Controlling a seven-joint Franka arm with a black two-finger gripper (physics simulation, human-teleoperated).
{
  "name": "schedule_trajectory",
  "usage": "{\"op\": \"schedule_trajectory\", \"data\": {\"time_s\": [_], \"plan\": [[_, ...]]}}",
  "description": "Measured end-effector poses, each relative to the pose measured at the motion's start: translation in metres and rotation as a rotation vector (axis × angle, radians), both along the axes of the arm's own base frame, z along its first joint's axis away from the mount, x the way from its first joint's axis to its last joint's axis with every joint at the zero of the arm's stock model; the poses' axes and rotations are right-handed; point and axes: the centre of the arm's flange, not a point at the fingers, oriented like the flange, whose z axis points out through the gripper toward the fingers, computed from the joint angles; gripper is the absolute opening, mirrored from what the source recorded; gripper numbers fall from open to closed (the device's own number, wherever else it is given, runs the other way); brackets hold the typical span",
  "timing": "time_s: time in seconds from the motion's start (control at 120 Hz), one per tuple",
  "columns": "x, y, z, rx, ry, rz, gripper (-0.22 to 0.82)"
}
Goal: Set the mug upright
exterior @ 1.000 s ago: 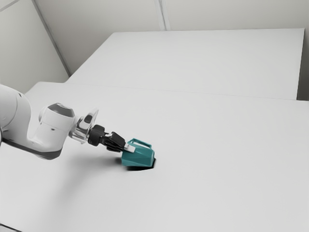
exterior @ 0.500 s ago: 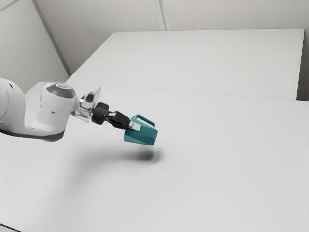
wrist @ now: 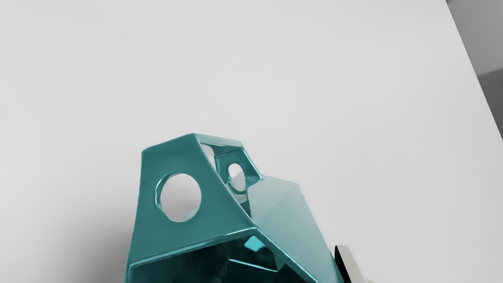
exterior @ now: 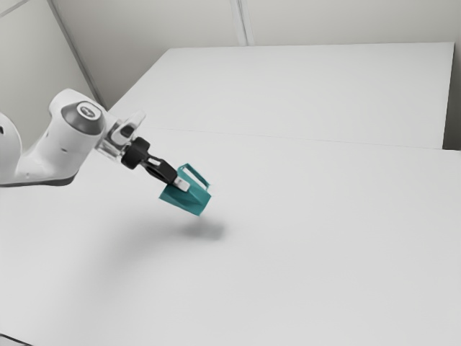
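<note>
The gripper [exterior: 181, 185] holds the teal mug [exterior: 185, 201] above the table in the exterior view. The mug is tilted, its base sloping down toward the exterior view's right and its handle [exterior: 197, 175] on the upper side. In the wrist view the gripper [wrist: 328, 271] has one finger [wrist: 349, 263] against the outside of the mug [wrist: 287, 208]; the other finger is mostly hidden. The mug's open mouth faces the hand, beside the handle [wrist: 169, 161] with its round hole.
The white table [exterior: 324, 238] lies beneath the mug, which casts a soft shadow on it. Behind stands another white surface [exterior: 310, 94]. A table edge runs along one side of the wrist view, with a grey area [wrist: 481, 35] beyond it.
The mug has risen off the table in the gripper's hold, then moved back toward the exterior view's left. It has tipped further, its base end pointing more steeply downward.
</note>
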Motion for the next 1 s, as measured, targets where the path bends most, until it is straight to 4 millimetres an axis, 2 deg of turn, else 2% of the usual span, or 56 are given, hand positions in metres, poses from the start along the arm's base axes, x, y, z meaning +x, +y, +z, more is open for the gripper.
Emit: {"op": "schedule_trajectory", "data": {"time_s": [0.142,0.308,0.425,0.567,0.725,1.0], "plan": [[0.016,0.007,0.0,0.132,0.03,-0.027,-0.18],[0.043,-0.001,0.009,0.259,0.038,-0.063,-0.18],[0.046,0.001,0.007,0.328,0.065,-0.069,-0.18],[0.048,-0.004,0.009,0.432,0.084,-0.099,-0.18],[0.055,0.0,0.015,0.527,0.097,-0.097,-0.18],[0.072,-0.004,0.001,0.606,0.13,-0.074,-0.18]]}}
